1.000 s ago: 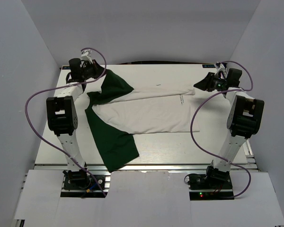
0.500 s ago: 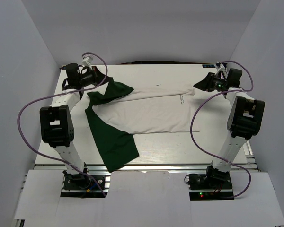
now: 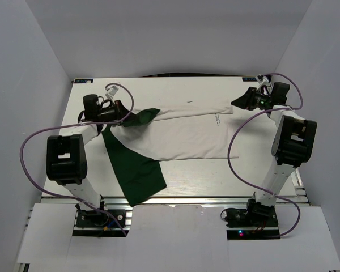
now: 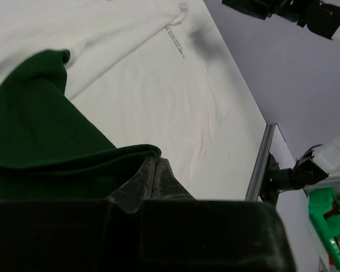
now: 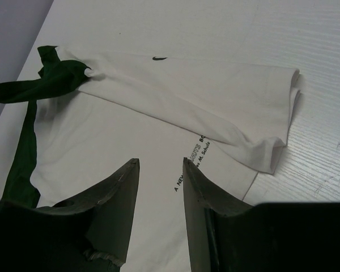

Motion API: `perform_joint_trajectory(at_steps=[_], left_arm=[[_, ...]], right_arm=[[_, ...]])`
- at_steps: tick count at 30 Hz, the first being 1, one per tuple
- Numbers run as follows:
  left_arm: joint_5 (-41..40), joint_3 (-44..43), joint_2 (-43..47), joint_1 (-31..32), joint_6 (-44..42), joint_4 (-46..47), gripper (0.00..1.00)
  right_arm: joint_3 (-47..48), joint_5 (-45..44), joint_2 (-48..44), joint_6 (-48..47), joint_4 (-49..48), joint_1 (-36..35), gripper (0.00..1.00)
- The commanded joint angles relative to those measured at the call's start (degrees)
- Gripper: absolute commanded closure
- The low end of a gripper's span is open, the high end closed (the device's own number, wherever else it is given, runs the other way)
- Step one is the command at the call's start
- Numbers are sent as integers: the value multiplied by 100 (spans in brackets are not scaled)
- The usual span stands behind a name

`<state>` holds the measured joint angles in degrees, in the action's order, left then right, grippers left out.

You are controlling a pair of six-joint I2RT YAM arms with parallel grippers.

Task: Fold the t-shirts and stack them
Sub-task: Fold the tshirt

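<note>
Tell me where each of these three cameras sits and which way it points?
Top external: above and behind, looking down on table and t-shirt; left arm and right arm show.
Left wrist: on the left arm, facing the right arm across the shirt; left gripper shows, shut on the green sleeve.
Right wrist: on the right arm, facing back over the shirt; open right gripper shows.
Shared: both wrist views catch the printed lettering.
</note>
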<state>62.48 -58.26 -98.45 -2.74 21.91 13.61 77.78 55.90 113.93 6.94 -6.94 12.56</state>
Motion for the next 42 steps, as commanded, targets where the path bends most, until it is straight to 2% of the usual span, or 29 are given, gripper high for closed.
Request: perform_joint_trajectory(at_steps=[1, 8, 13, 14, 15, 16, 17, 20, 23, 25, 29, 33, 37, 42], left_arm=[[300, 209, 432, 37, -143, 2, 100], [546, 447, 520, 54, -257, -95, 100], [625, 833, 705, 63, -442, -444, 90], [599, 921, 714, 63, -503, -603, 73], [564, 965, 748, 63, -695, -918, 46], [520, 966, 766, 63, -775, -1069, 40], [433, 974, 801, 63, -889, -1262, 38], [239, 975, 1064, 46, -795, -1273, 35], [-25, 834, 1345, -94, -320, -923, 35], [-445, 659, 1390, -191, -100, -842, 36], [-1044, -315, 716, -174, -38, -1552, 33], [-1343, -1404, -382, 45, -696, -2439, 31], [-1616, -2073, -1068, 422, -1198, -2801, 30], [-2177, -2374, -1457, 748, -1759, -2811, 30]], right_arm=[[-17, 141, -301, -114, 26, -43, 57], [-35, 123, -292, -166, 44, -87, 57], [-8, 123, -275, -254, 140, -113, 57], [-8, 123, -275, -263, 149, -113, 57], [0, 123, -275, -281, 166, -122, 57], [1, 123, -275, -290, 175, -122, 57], [9, 123, -266, -298, 193, -122, 57], [44, 132, -266, -325, 228, -131, 57], [71, 132, -266, -351, 254, -131, 57], [88, 132, -283, -369, 246, -139, 57], [115, 79, -275, -465, 316, -209, 57], [141, 53, -275, -466, 369, -263, 57], [106, 70, -292, -439, 342, -263, 57], [80, 105, -319, -413, 334, -271, 57]])
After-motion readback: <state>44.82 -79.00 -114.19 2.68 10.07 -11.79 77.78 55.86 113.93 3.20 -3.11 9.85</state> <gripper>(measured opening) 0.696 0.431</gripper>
